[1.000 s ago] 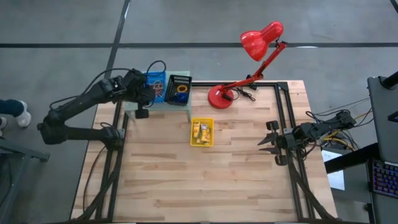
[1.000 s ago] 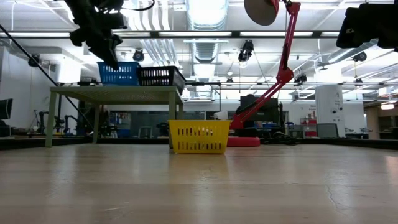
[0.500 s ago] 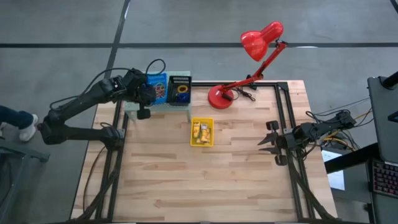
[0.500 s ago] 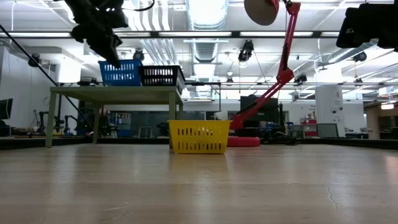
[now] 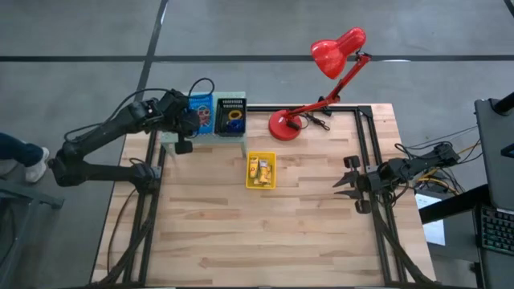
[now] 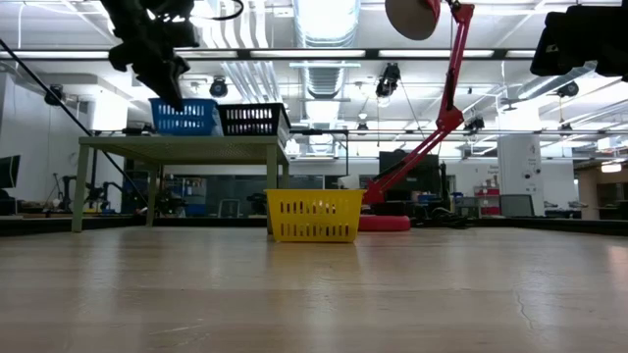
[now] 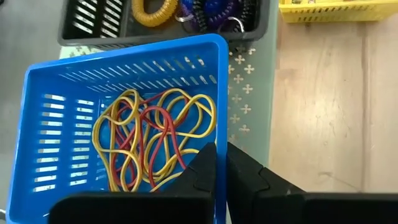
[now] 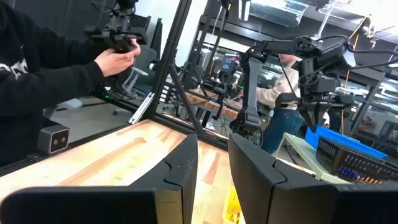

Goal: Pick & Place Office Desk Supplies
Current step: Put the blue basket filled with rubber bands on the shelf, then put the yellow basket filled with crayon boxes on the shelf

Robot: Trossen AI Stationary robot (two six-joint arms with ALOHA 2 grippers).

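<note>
Right end effector [image 5: 340, 183]: hovering near the right edge of the counter [image 5: 321, 233], nearest the viewer among the working parts; fingers spread a little apart, holding nothing.
Yellow basket [image 5: 260, 170]: resting on the counter near its middle, holding small yellow packets [image 5: 257, 170]; well apart from the right end effector.
Red desk lamp [image 5: 321, 76]: base standing on the counter's far edge, beyond the yellow basket, shade raised on a slanted arm.
Pale green mesh shelf [image 7: 249, 81]: standing at the far left corner of the counter, carrying two baskets side by side.
Black basket [image 5: 233, 116]: on the shelf, on the lamp's side, holding coiled yellow, purple and blue rings [image 7: 186, 9].
Blue basket [image 7: 124, 68]: on the shelf, touching the black basket; yellow and red rubber bands [image 7: 152, 140] lying tangled inside.
Left end effector [image 7: 220, 168]: at the blue basket, fingers pressed together, pinching its rim wall, one finger inside and one outside.
</note>
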